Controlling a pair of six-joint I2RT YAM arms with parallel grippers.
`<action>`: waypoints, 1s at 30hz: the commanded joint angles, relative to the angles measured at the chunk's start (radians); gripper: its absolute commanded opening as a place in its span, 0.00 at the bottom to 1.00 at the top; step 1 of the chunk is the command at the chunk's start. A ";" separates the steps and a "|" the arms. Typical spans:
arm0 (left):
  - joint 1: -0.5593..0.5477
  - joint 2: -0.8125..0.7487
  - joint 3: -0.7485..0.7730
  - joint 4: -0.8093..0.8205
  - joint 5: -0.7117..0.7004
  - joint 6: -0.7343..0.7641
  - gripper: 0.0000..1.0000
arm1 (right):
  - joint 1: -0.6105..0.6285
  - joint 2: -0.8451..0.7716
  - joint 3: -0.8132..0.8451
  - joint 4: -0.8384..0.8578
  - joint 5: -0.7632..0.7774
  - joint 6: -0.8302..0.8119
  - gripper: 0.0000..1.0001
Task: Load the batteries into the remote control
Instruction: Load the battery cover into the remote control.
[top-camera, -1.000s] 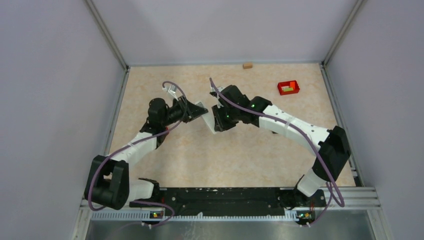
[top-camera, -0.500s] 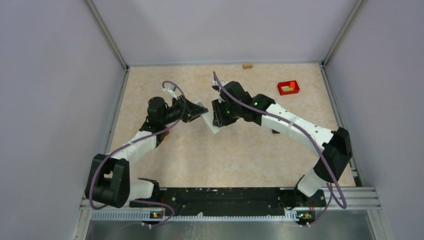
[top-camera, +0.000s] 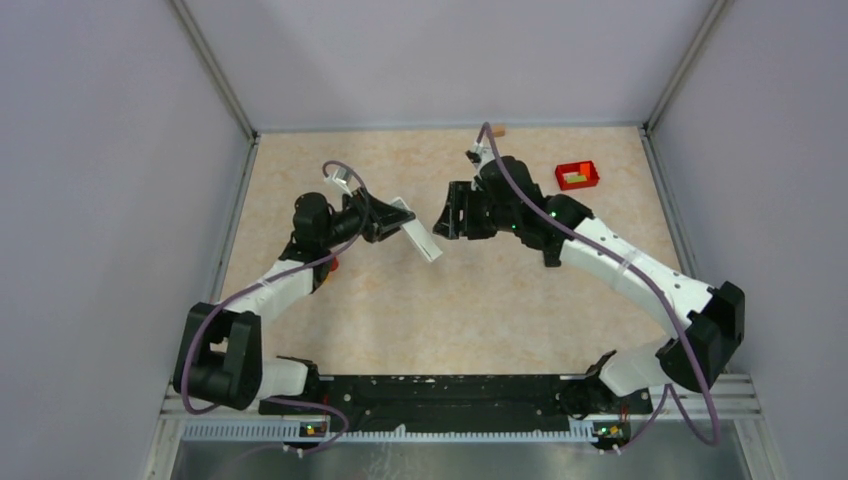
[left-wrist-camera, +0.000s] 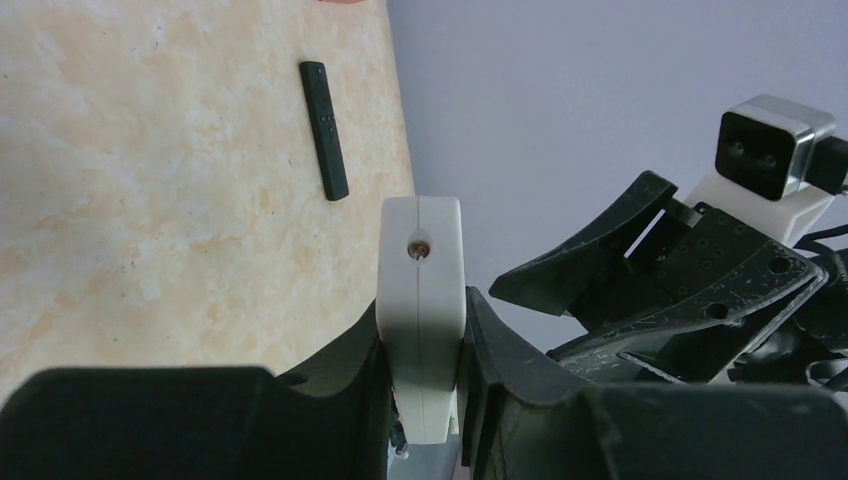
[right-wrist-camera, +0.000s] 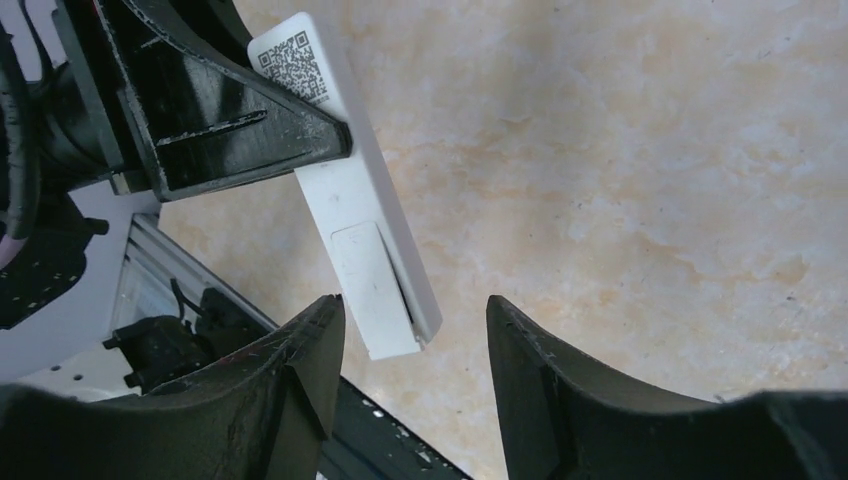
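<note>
Right wrist view: our left hand (left-wrist-camera: 424, 350) is clenched on the white remote control (right-wrist-camera: 350, 200). Its long axis points at our right hand (right-wrist-camera: 412, 325), released and empty, nearest its free end.

Pale beige marbled tabletop (top-camera: 480, 300), walled in grey on three sides. At top centre of the overhead view, hard against the back edge, a small tan block (top-camera: 495, 130). In the upper right, a red open box (top-camera: 577, 175) with green and yellow pieces inside. Left of centre, a scrap of red (top-camera: 333, 264), mostly hidden. In the left wrist view, upper left, a slim black remote (left-wrist-camera: 324, 130) lying flat near the wall.
</note>
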 joint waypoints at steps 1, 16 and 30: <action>0.009 0.018 0.031 0.123 0.009 -0.074 0.00 | -0.011 -0.060 -0.074 0.123 -0.039 0.129 0.56; 0.015 0.013 -0.010 0.257 -0.012 -0.148 0.00 | -0.013 -0.239 -0.515 0.662 -0.068 0.593 0.82; 0.015 -0.001 -0.025 0.305 -0.009 -0.188 0.00 | -0.013 -0.209 -0.553 0.844 -0.062 0.670 0.82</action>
